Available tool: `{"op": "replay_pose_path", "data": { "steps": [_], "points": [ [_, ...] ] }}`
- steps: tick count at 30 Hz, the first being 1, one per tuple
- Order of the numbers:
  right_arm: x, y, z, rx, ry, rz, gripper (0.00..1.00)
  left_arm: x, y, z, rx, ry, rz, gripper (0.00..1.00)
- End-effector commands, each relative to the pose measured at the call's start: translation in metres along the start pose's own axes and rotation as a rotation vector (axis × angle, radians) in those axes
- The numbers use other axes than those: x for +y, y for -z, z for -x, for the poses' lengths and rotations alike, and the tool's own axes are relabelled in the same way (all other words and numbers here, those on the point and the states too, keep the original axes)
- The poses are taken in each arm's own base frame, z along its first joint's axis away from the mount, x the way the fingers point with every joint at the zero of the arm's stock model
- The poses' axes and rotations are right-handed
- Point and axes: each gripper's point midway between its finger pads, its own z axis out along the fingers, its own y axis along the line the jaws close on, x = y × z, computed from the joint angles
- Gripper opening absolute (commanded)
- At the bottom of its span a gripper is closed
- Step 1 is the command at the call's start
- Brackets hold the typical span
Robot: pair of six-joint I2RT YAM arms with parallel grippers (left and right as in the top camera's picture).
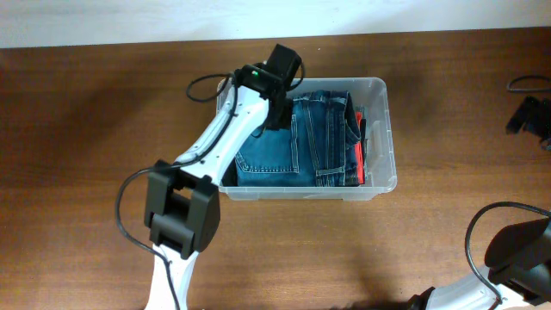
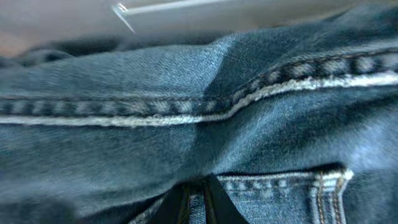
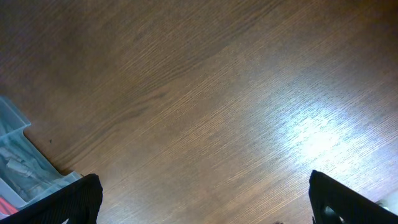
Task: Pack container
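The clear container (image 1: 389,129) stands mid-table and holds folded blue jeans (image 1: 284,146). A red and black item (image 1: 355,159) is tucked along its right wall. My left gripper (image 1: 277,110) reaches down into the container's back left part, onto the jeans. In the left wrist view denim (image 2: 186,137) fills the frame, and the left fingers (image 2: 196,208) are closed with a narrow strip of denim between them. My right gripper (image 3: 205,199) is wide open and empty over bare wood. A corner of the container (image 3: 18,155) shows at the lower left of its view.
The right arm's elbow (image 1: 516,250) sits at the front right. My right gripper, the dark piece with a cable (image 1: 529,116), is held above the table at the right edge. The left arm's elbow (image 1: 181,211) hangs over the table just in front of the container's left end.
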Motion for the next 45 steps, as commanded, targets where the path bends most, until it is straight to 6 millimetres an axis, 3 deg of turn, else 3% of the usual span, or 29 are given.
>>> {"op": "replay_pose_path", "data": {
  "steps": [1, 3, 6, 7, 8, 10, 13, 15, 17, 19, 22, 23, 24, 29, 38, 41, 45],
  "points": [
    [-0.002, 0.009, 0.003, -0.028, -0.009, -0.007, 0.98, 0.001, 0.011, 0.007, -0.026, 0.014, 0.003, 0.07],
    [-0.002, 0.009, 0.003, -0.028, -0.009, -0.007, 0.98, 0.000, 0.038, 0.022, -0.087, 0.021, -0.017, 0.07],
    [-0.002, 0.009, 0.003, -0.028, -0.009, -0.007, 0.98, 0.008, 0.102, 0.049, -0.226, 0.052, -0.044, 0.07],
    [-0.002, 0.009, 0.003, -0.028, -0.009, -0.007, 0.98, 0.026, 0.138, 0.061, -0.308, 0.087, -0.033, 0.08],
    [-0.002, 0.009, 0.003, -0.028, -0.009, -0.007, 0.98, 0.037, 0.153, 0.065, -0.340, 0.107, -0.022, 0.08],
    [-0.002, 0.009, 0.003, -0.028, -0.009, -0.007, 0.98, 0.063, 0.177, 0.068, -0.388, 0.153, -0.001, 0.12],
    [-0.002, 0.009, 0.003, -0.029, -0.009, -0.007, 0.98, 0.102, 0.198, 0.065, -0.410, 0.220, 0.028, 0.19],
    [-0.002, 0.009, 0.003, -0.029, -0.009, -0.007, 0.98, 0.132, 0.204, 0.061, -0.409, 0.272, 0.057, 0.26],
    [-0.002, 0.009, 0.003, -0.028, -0.009, -0.007, 0.98, 0.161, 0.205, 0.057, -0.397, 0.323, 0.088, 0.47],
    [-0.002, 0.009, 0.003, -0.028, -0.009, -0.007, 0.98, 0.187, 0.203, 0.051, -0.377, 0.371, 0.117, 0.62],
    [-0.002, 0.009, 0.003, -0.028, -0.009, -0.007, 0.98, 0.218, 0.200, 0.040, -0.344, 0.457, 0.146, 0.71],
    [-0.002, 0.009, 0.003, -0.028, -0.009, -0.007, 0.98, 0.226, 0.199, 0.036, -0.333, 0.472, 0.157, 0.95],
    [-0.002, 0.009, 0.003, -0.028, -0.009, -0.007, 0.98, 0.233, 0.199, 0.033, -0.323, 0.485, 0.166, 0.99],
    [-0.002, 0.009, 0.003, -0.029, -0.009, -0.007, 0.98, 0.249, 0.198, 0.024, -0.299, 0.517, 0.185, 0.99],
    [0.000, 0.006, 0.003, -0.020, -0.004, -0.007, 0.98, 0.250, 0.198, 0.024, -0.299, 0.518, 0.185, 0.99],
    [0.012, 0.001, 0.003, -0.008, 0.028, 0.000, 0.98, 0.250, 0.198, 0.024, -0.299, 0.518, 0.185, 0.99],
    [0.046, 0.009, -0.002, -0.026, 0.115, 0.023, 0.98, 0.250, 0.198, 0.024, -0.299, 0.518, 0.185, 0.99]
  ]
}}
